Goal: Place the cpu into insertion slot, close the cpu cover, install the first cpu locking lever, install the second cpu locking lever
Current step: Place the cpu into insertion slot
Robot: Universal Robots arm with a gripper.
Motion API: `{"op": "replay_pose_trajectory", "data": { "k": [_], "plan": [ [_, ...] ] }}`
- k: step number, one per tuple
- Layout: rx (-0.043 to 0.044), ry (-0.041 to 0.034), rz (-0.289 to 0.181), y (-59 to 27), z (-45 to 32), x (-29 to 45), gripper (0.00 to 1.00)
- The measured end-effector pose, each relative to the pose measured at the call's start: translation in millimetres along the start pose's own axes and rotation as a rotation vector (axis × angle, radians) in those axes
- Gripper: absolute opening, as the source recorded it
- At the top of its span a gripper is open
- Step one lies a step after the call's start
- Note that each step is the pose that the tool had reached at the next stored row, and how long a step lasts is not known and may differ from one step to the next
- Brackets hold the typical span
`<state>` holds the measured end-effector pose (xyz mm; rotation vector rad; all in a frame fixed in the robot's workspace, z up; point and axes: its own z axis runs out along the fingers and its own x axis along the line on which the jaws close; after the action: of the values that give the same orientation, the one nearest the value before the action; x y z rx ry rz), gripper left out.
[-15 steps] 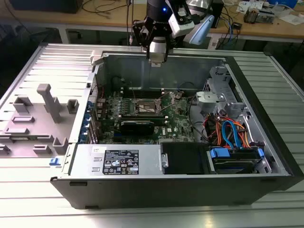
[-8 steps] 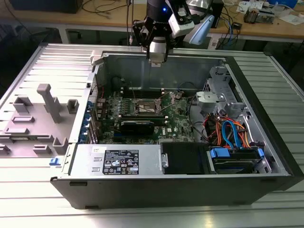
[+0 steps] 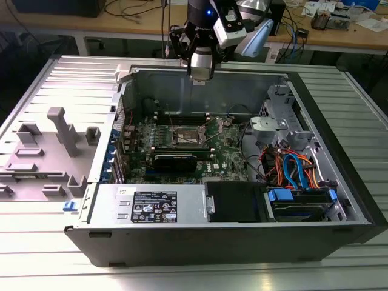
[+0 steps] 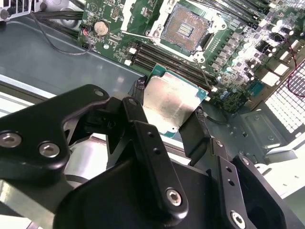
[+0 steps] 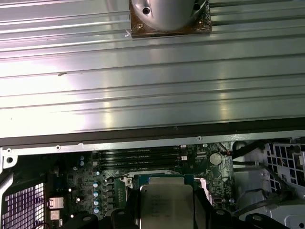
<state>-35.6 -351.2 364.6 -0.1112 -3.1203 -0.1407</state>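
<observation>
Upper middle of the exterior view, the gripper [image 3: 199,74] hangs over the rear wall of the open computer case [image 3: 242,91], well above the green motherboard [image 3: 227,154]. Its two black fingers [image 4: 139,95] are part open on the cpu [image 4: 169,102], pinching it at opposite edges. The chip's silver-grey top faces the camera in both wrist views.

The insertion slot [image 3: 189,137] sits near the centre of the exterior view, well apart from the held chip. In the second wrist view its dark pin field [image 4: 183,29] lies bare inside the silvery rim. The long black memory slots [image 4: 162,59] run between it and the cpu, and a coin battery [image 4: 101,27] sits off to one side.

Around the board, the power supply [image 3: 151,206] fills the case's lower centre. Orange and blue cables [image 3: 291,170] crowd the right side beside a grey drive cage [image 3: 276,121]. At the left of the frame, grey fixture blocks [image 3: 60,130] stand on the ribbed metal table [image 3: 79,79].
</observation>
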Motion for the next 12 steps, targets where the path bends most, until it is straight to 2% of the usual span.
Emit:
{"op": "replay_pose_trajectory", "data": {
  "k": [12],
  "plan": [
    [-0.0002,-0.0011,0.013,0.0,0.0,0.0,0.55]
  ]
}}
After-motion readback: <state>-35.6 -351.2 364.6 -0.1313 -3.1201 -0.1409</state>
